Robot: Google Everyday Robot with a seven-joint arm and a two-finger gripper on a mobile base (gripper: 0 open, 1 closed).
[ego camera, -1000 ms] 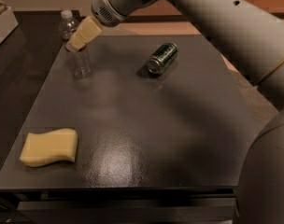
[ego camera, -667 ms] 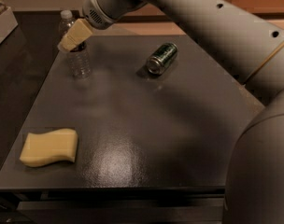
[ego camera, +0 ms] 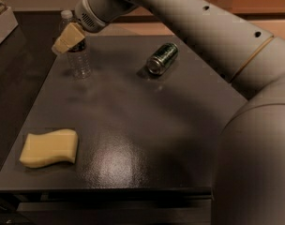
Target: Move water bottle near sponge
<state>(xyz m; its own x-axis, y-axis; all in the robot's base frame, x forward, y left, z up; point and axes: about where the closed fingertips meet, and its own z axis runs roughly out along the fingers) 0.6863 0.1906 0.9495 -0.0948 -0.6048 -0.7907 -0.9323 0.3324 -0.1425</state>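
I have only the one camera view to work from. In it I count one water bottle [ego camera: 80, 62], one sponge [ego camera: 48, 147], one green can [ego camera: 162, 58] and one arm [ego camera: 194, 25], all over a single dark table [ego camera: 142, 121].

The water bottle stands upright near the far left corner of the table, its white cap showing just left of the arm's wrist. The gripper [ego camera: 67, 38] is at the bottle's upper part, on its left, with its tan tip lying across the bottle as I see it. From here I cannot tell whether the gripper is spread, closed, or pinching the bottle, nor whether it touches the bottle at all.

The sponge lies flat near the front left corner of the table, well apart from the bottle, with bare tabletop between the two.

The green can lies on its side toward the far middle of the table, its silver end facing the camera, to the right of the bottle and apart from it.

The arm comes in from the right foreground and reaches across to the far left.
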